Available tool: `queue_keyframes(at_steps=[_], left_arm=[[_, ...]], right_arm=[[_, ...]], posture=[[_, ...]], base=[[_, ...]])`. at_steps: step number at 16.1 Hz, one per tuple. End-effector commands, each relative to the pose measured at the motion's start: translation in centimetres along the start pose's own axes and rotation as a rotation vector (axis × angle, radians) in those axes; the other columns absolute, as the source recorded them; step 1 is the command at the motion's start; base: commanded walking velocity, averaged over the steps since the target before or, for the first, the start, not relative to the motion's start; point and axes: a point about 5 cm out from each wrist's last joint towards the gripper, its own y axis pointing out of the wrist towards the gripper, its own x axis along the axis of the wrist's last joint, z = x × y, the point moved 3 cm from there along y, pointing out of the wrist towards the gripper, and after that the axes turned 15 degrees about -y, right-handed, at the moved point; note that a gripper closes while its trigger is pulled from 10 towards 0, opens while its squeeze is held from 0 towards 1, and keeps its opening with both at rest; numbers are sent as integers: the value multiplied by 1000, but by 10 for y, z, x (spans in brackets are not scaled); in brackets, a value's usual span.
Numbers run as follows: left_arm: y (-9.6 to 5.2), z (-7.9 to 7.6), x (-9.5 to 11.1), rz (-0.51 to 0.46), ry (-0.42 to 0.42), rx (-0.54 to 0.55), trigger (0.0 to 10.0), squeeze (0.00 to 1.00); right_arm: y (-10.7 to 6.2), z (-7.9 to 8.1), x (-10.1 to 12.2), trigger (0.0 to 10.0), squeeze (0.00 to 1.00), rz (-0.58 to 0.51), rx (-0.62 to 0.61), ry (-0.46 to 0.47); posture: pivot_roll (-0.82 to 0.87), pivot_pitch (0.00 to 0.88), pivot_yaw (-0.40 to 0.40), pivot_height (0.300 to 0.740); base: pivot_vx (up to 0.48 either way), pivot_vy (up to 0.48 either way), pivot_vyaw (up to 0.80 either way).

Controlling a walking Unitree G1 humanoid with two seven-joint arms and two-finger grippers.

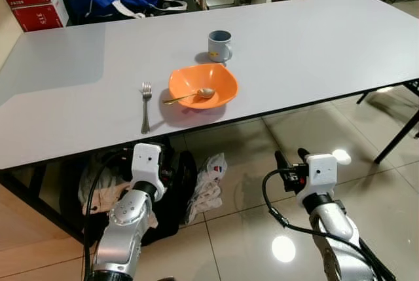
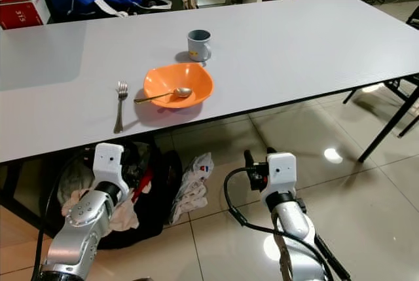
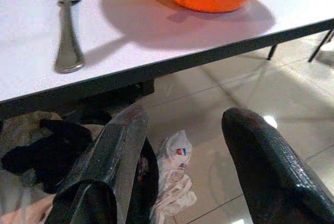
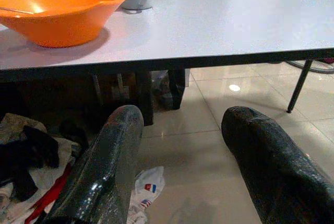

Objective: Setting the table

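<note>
Both grippers, left gripper point(image 3: 182, 166) and right gripper point(image 4: 182, 166), are in front of the table point(image 1: 314, 52) edge, fingers spread, empty. An orange bowl point(image 1: 203, 86) holds a gold spoon point(image 1: 190, 95); left of the bowl lies a fork point(image 1: 145, 105), behind it a grey mug point(image 1: 220, 46).

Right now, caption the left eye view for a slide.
Fork, spoon-holding orange bowl and mug set on grey table.

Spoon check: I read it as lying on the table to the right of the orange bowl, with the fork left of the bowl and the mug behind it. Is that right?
Not quite. The spoon lies inside the orange bowl, its handle pointing towards the fork, as the left eye view shows. The rest holds: the fork is on the table left of the bowl, and the mug stands behind it.
</note>
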Motion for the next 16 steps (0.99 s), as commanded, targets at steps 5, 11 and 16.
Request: queue_keyframes(at_steps=[5,11,16], left_arm=[[2,-3,3,-23,-3,9,10000,0],[2,-5,4,-26,-3,0,10000,0],[2,-8,4,-26,-7,1,10000,0]], right_arm=[[4,0,1,10000,0,2,22,-12],[3,1,1,10000,0,8,35,-17],[4,0,0,10000,0,12,38,-24]], posture=[[6,0,17,740],[0,0,19,740],[3,0,20,740]], base=[[0,259,0],[0,477,453],[0,480,0]])
